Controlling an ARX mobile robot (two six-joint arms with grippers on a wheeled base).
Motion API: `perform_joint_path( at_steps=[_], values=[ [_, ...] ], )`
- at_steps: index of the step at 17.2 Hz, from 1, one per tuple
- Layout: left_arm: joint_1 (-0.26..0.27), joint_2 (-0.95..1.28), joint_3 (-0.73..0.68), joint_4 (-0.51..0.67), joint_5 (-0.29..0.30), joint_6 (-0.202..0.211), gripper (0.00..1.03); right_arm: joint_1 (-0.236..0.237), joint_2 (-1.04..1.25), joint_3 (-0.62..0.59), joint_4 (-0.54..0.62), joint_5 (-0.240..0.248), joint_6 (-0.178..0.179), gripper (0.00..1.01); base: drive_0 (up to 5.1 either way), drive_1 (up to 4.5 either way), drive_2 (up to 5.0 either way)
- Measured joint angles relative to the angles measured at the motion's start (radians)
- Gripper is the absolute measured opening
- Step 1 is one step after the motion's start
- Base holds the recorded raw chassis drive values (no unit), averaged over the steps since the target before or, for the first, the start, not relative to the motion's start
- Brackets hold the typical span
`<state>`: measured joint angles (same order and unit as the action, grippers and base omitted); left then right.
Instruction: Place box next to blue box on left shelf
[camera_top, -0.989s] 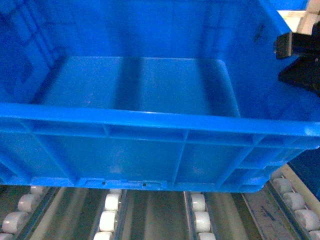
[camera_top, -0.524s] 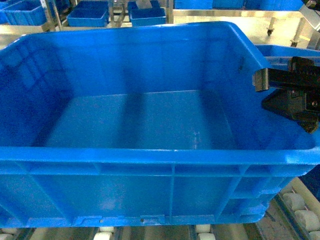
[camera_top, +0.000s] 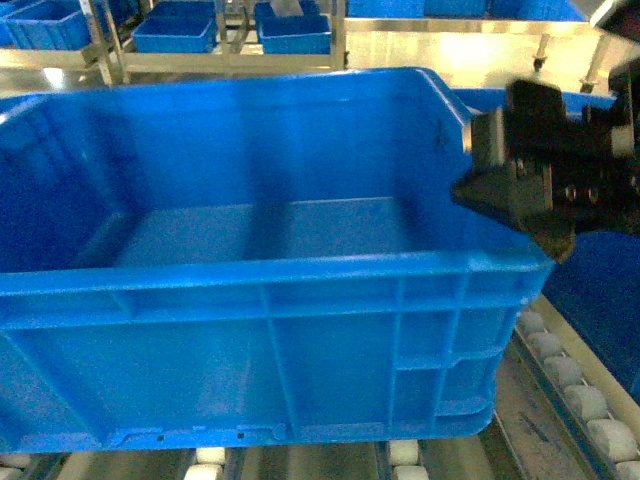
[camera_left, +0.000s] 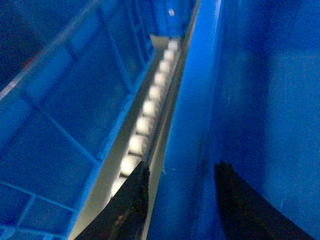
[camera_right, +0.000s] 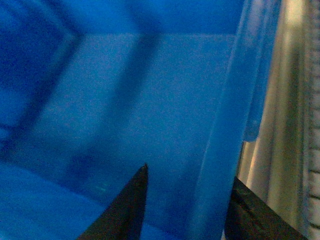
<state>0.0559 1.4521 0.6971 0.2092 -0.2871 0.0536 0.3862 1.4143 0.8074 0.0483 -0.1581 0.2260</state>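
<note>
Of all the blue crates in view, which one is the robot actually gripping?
The big box filling the foreground: the right gripper and left gripper straddle its side walls. The small crates sit untouched on the far racks.

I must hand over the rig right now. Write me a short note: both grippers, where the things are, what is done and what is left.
Left gripper: fingers straddle the left wall of the large bright-blue plastic crate; whether they are clamped is unclear.
Right gripper: astride the crate's right rim, likewise.
Crate: empty, over the white rollers of the steel shelf. A second ribbed blue box stands just left of it, one roller row between them.
Done: crate brought beside the blue box.
Left: confirm it rests on the rollers, open both grippers, withdraw.
</note>
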Motion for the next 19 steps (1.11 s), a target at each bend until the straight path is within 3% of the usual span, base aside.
perform_joint_path(
  at_steps=[1, 3, 6, 11, 12, 13, 14, 15, 16, 18, 19],
  values=[
    [-0.008, -0.015, 0.001, 0.029, -0.006, -0.02, 0.49, 0.004, -0.014, 0.005, 0.018, -0.035, -0.008, 0.53, 0.0, 0.0, 0.0],
    [-0.029, -0.042, 0.012, 0.045, -0.004, -0.045, 0.64, 0.004, -0.023, 0.012, 0.008, -0.04, -0.006, 0.68, 0.0, 0.0, 0.0],
    [-0.079, -0.047, 0.021, 0.085, -0.001, -0.054, 0.97, -0.006, -0.013, 0.014, 0.006, -0.035, -0.006, 1.0, 0.0, 0.0, 0.0],
    [-0.069, -0.048, 0.022, 0.083, -0.009, -0.055, 0.98, -0.005, -0.014, 0.019, 0.009, -0.042, -0.01, 0.98, 0.0, 0.0, 0.0],
    [-0.069, -0.048, 0.022, 0.083, -0.009, -0.055, 0.98, 0.009, -0.008, -0.008, 0.125, 0.021, -0.028, 0.95, 0.0, 0.0, 0.0],
    [-0.063, -0.036, -0.023, 0.269, 0.067, -0.053, 0.92, 0.02, -0.019, -0.122, 0.434, 0.257, -0.098, 0.83, 0.0, 0.0, 0.0],
    [-0.059, -0.042, -0.098, 0.448, 0.186, -0.053, 0.82, 0.008, -0.066, -0.246, 0.599, 0.398, -0.155, 0.72, 0.0, 0.0, 0.0],
    [-0.053, -0.067, -0.183, 0.558, 0.248, -0.053, 0.73, -0.031, -0.109, -0.328, 0.7, 0.465, -0.177, 0.63, 0.0, 0.0, 0.0],
    [-0.054, -0.101, -0.263, 0.649, 0.278, -0.053, 0.62, -0.09, -0.167, -0.396, 0.782, 0.478, -0.194, 0.5, 0.0, 0.0, 0.0],
    [-0.059, -0.215, -0.362, 0.706, 0.287, -0.053, 0.34, -0.129, -0.278, -0.504, 0.793, 0.402, -0.209, 0.24, 0.0, 0.0, 0.0],
    [-0.058, -0.242, -0.394, 0.705, 0.287, -0.053, 0.26, -0.151, -0.304, -0.538, 0.785, 0.385, -0.214, 0.15, 0.0, 0.0, 0.0]
  ],
)
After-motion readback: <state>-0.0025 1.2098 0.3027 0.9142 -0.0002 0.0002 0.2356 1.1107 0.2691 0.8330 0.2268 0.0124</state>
